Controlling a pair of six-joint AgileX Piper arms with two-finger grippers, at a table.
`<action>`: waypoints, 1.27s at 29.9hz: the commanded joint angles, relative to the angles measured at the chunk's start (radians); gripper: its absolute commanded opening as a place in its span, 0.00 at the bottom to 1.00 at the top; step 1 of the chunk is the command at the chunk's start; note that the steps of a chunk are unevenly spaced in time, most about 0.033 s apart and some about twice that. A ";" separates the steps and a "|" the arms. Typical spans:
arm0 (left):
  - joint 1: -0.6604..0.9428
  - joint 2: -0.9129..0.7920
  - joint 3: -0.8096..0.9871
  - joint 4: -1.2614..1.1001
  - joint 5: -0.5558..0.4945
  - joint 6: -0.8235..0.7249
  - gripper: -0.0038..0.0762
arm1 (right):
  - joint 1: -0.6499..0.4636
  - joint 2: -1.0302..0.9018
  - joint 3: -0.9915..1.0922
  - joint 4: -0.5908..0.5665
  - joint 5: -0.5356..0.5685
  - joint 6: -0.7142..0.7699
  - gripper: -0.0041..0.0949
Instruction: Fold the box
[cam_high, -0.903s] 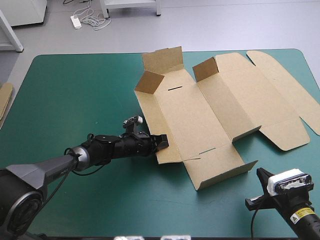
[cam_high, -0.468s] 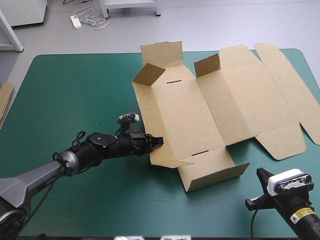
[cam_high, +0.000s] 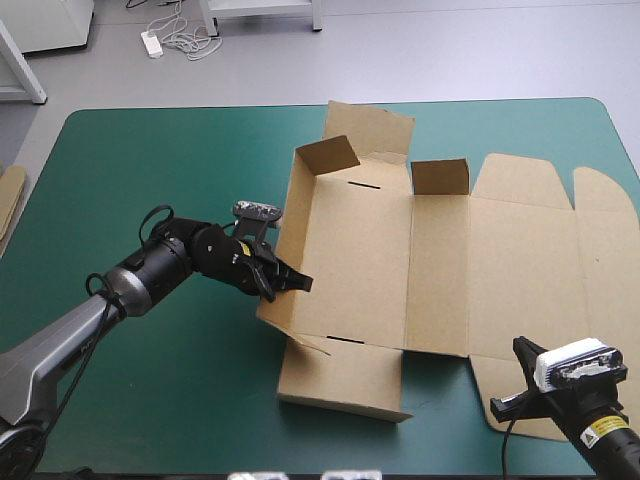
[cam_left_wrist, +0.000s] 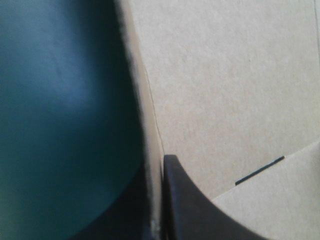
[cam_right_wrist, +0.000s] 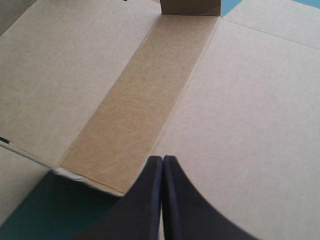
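Black fingers of the left gripper (cam_high: 286, 283) pinch the box (cam_high: 380, 250) by its left wall, board nipped between them. The brown sheet has just swung round, its right side sliding nearer across the teal-green cover (cam_high: 150, 160). 2 far flaps stand up. The right gripper (cam_right_wrist: 162, 161) hovers empty, fingers together. Walls next, I'd say.

Brown box (cam_high: 440, 270) filling the middle and right of the teal-green cover (cam_high: 150, 160), upright flaps (cam_high: 328, 155) at its far side, bare room far left, left arm (cam_high: 150, 275) across near left.
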 joint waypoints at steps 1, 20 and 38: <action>-0.004 -0.041 -0.140 0.180 0.073 -0.027 0.04 | 0.001 0.010 -0.031 0.000 -0.060 -0.008 0.02; -0.046 -0.039 -0.485 0.598 0.316 0.339 0.04 | 0.001 0.071 -0.192 -0.008 0.058 0.045 0.03; -0.399 -0.023 -0.463 1.150 0.171 0.193 0.04 | 0.001 0.240 -0.448 -0.133 0.271 0.196 0.04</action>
